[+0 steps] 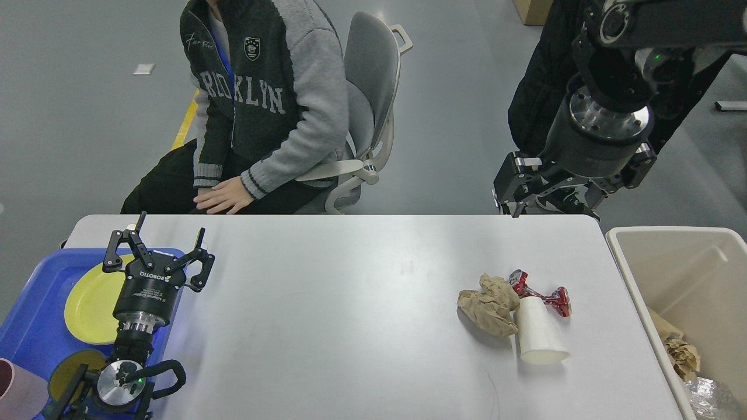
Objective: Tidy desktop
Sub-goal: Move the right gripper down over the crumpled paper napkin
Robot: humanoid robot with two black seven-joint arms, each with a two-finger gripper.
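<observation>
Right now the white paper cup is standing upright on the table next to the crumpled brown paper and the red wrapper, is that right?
Not quite. The head view shows the white paper cup lying on its side on the table, not upright. The rest holds: it sits next to the crumpled brown paper and the red wrapper.

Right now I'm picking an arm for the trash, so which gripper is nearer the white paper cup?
Right. The right gripper hangs beyond the desktop's far edge above the cup; the left gripper sits far across, over the blue tray.
</observation>
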